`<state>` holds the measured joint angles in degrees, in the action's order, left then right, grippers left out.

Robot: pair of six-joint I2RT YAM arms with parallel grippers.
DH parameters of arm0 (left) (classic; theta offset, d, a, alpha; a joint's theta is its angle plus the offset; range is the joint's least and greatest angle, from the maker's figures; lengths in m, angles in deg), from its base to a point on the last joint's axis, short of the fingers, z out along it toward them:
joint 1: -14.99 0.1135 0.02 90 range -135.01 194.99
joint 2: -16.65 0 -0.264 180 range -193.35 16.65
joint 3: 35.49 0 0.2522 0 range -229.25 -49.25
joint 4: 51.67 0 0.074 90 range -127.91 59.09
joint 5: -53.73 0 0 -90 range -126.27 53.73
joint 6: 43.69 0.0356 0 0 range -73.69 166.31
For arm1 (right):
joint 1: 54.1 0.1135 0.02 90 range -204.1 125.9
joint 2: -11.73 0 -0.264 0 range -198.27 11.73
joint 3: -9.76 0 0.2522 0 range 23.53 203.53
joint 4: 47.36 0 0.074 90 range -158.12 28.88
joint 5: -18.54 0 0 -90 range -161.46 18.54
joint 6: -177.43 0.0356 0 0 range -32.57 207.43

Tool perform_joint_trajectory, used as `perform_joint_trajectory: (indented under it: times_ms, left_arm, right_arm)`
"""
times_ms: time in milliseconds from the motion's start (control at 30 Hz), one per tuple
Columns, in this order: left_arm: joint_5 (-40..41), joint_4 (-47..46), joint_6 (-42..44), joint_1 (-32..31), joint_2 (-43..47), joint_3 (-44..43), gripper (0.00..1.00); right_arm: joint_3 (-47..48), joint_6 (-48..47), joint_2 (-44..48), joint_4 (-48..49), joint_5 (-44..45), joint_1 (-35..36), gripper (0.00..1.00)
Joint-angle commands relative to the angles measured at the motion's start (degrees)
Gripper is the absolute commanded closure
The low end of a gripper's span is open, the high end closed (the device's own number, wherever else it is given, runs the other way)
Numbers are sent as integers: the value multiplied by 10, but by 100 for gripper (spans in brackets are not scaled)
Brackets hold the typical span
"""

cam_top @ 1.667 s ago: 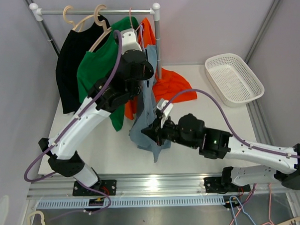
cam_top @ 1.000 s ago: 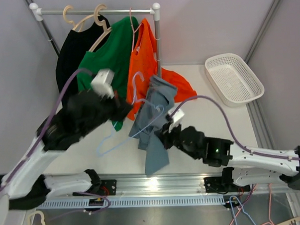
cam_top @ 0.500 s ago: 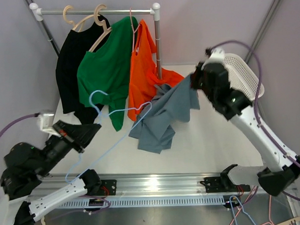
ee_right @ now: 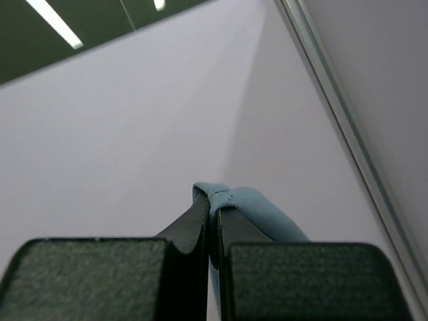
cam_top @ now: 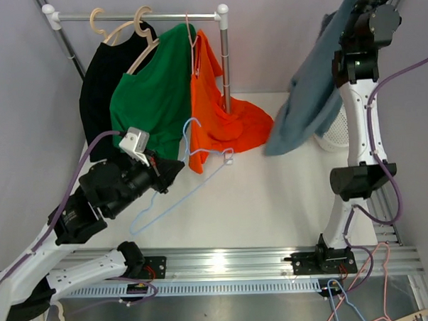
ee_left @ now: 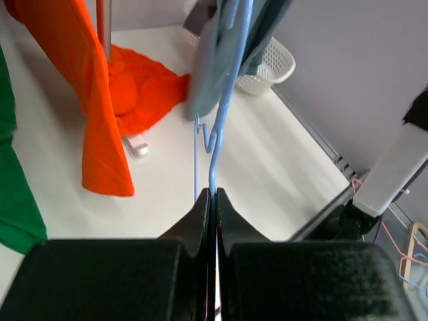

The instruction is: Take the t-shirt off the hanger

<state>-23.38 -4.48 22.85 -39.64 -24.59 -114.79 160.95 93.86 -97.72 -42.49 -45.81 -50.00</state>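
The grey-blue t-shirt (cam_top: 307, 106) hangs free in the air at the right, off the hanger. My right gripper (ee_right: 214, 208) is shut on a fold of its fabric (ee_right: 254, 204) and holds it high at the top right. My left gripper (cam_top: 173, 169) is shut on the bare light-blue wire hanger (cam_top: 186, 133), held above the table's left half. In the left wrist view the jaws (ee_left: 214, 194) pinch the hanger wire (ee_left: 227, 100), with the t-shirt (ee_left: 207, 67) hanging beyond it.
A clothes rail (cam_top: 137, 18) at the back left carries a black shirt (cam_top: 104, 87), a green shirt (cam_top: 151, 99) and an orange shirt (cam_top: 215, 111) that trails onto the table. A white basket (cam_top: 332, 137) stands at the right, mostly hidden behind the t-shirt.
My right arm swung up and to the right, pulling the t-shirt fully off the hanger. My left arm kept the hanger, now bare, and shifted it toward the front.
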Motion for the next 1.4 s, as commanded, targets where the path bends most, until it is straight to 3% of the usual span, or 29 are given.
perform_joint_trajectory:
  times_ms: [0,67,133,200,233,300,367,400,433,467,500,533,567,600,633,667,700,767,800,900,1067,1200,1367]
  left_arm:
    - [32,-40,32,5,-24,-60,100]
    - [19,-42,31,28,-46,-70,100]
    - [2,-56,25,51,-55,-65,100]
    - [-30,-77,11,93,-66,-50,99]
    - [-39,-80,5,110,-71,-44,99]
    - [-83,-85,-16,162,-95,-50,99]
    - [-93,-83,-26,188,-126,-72,99]
    - [-80,-82,-25,189,-135,-80,100]
    - [-72,-81,-20,189,-144,-108,99]
    - [-65,-79,-19,189,-151,-116,99]
    - [-49,-78,-16,189,-166,-126,99]
    - [-35,-76,-9,188,-174,-155,99]
    - [-23,-70,-10,189,-182,-165,100]
    - [-12,-69,-8,189,-200,-175,100]
    - [-7,-68,4,189,-212,-195,99]
    - [-3,-67,6,188,-221,-213,100]
    - [-1,-68,8,189,-231,-229,99]
    - [16,-75,19,189,-255,-250,99]
    - [22,-79,22,189,-263,-263,99]
    - [36,-83,37,194,-298,-301,100]
    - [-2,-62,31,230,-392,-389,100]
    - [-16,-70,39,235,-467,-448,99]
    - [22,-72,37,234,-546,-549,100]
  right_arm:
    - [159,-1,-65,90,2,3,100]
    - [197,13,-94,118,-5,-15,100]
    - [167,12,-83,149,5,-23,100]
    - [121,1,-66,132,9,-35,100]
    - [107,-6,-59,80,33,-32,100]
    - [-26,13,-6,51,130,-35,100]
    - [-176,36,45,86,186,-36,100]
    - [-275,54,70,55,214,-36,100]
    - [-294,81,71,-2,232,-36,100]
    - [-297,115,64,-71,239,-42,100]
    - [-269,209,52,-247,217,-64,100]
    - [-251,242,12,-317,174,-74,100]
    - [-231,261,-9,-370,124,-85,95]
    - [-211,313,-29,-467,73,-101,82]
    - [-174,335,-63,-506,57,-109,64]
    - [-157,352,-72,-537,54,-113,28]
    - [-150,361,-72,-558,65,-115,14]
    - [-195,315,-19,-511,118,-98,1]
    - [-225,283,11,-421,131,-88,1]
    - [-285,191,106,-333,150,-54,1]
    - [-319,146,225,-338,132,19,0]
    - [-489,121,388,-258,140,91,1]
    - [-600,143,498,-257,148,119,0]
